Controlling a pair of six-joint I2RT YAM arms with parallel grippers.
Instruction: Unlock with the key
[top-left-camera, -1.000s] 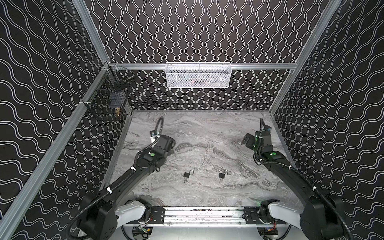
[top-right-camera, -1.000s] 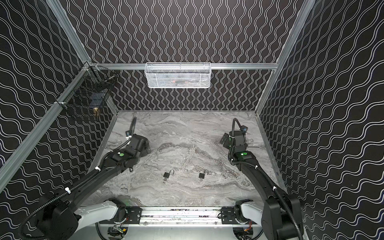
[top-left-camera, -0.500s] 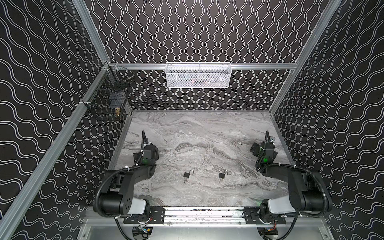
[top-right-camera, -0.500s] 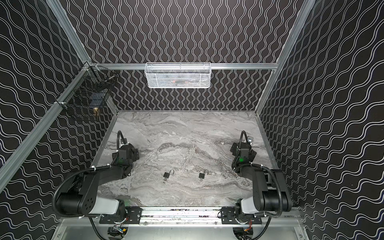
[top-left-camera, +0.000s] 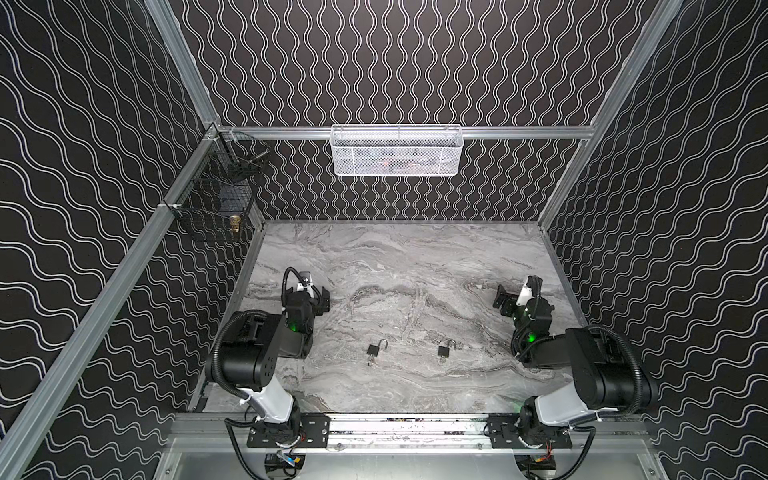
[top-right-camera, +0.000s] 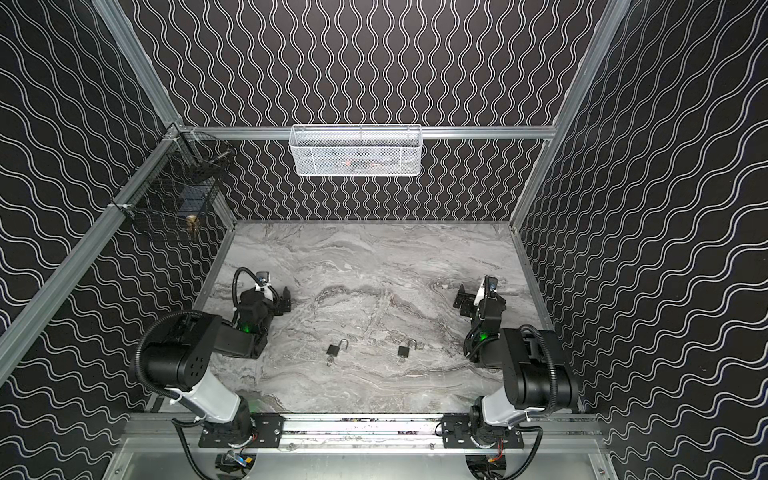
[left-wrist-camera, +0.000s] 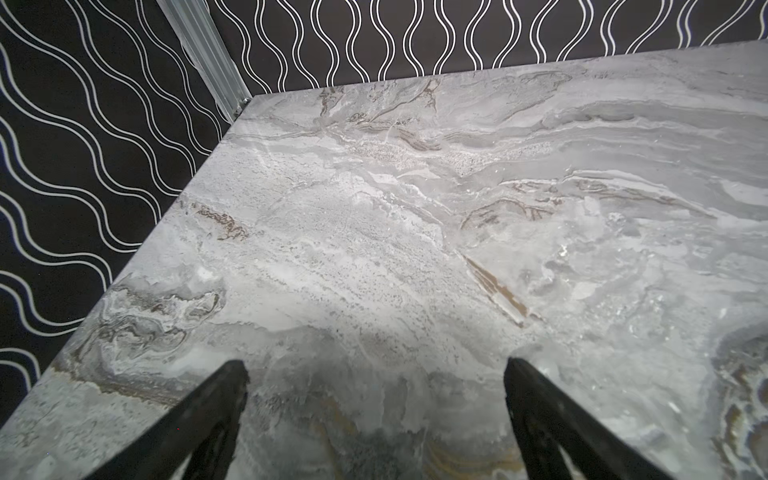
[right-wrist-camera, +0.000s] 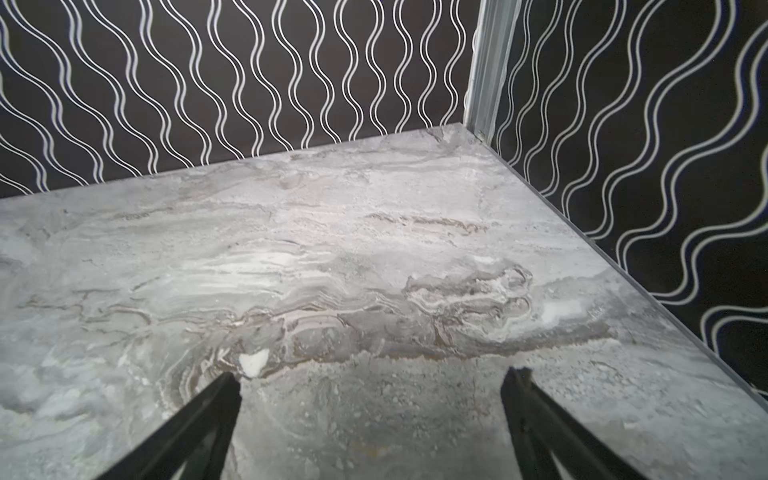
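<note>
Two small black padlocks with silver shackles lie on the grey marbled counter (top-left-camera: 415, 257), near its front edge around the middle. The left padlock (top-left-camera: 372, 350) and the right padlock (top-left-camera: 443, 351) are apart from each other. A small silver piece (top-left-camera: 369, 363) juts from the near end of the left padlock. It is too small to tell whether it is the key.

The left claw (left-wrist-camera: 376, 368) hangs low over bare counter at the left side, its jaws spread wide and empty. The right claw (right-wrist-camera: 372, 376) hangs at the right side, equally wide, holding nothing. Both are well apart from the padlocks.

A white mesh basket (top-left-camera: 396, 151) hangs on the far rail. A black wire basket (top-left-camera: 216, 195) hangs in the far left corner.
</note>
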